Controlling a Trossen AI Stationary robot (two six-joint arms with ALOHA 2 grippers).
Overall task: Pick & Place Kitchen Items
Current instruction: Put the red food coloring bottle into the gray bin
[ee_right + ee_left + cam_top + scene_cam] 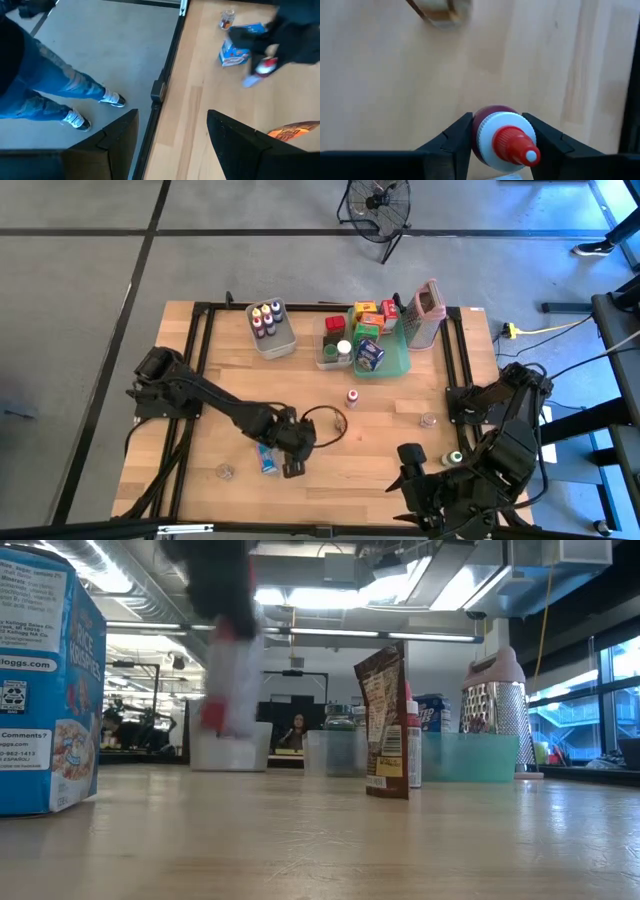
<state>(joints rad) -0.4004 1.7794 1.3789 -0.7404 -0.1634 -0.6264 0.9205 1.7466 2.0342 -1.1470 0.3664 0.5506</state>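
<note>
Red-nozzled bottle (502, 142) sits clamped between the left hand (497, 150) fingers near the table's front edge, long axis pointing up the wrist, while the right hand (172, 145) waits open.

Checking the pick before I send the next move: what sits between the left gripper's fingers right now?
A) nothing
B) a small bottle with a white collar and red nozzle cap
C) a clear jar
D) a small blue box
B: in the left wrist view the left gripper has its two fingers against either side of the small bottle, white collar and red nozzle cap pointing toward the camera.
</note>
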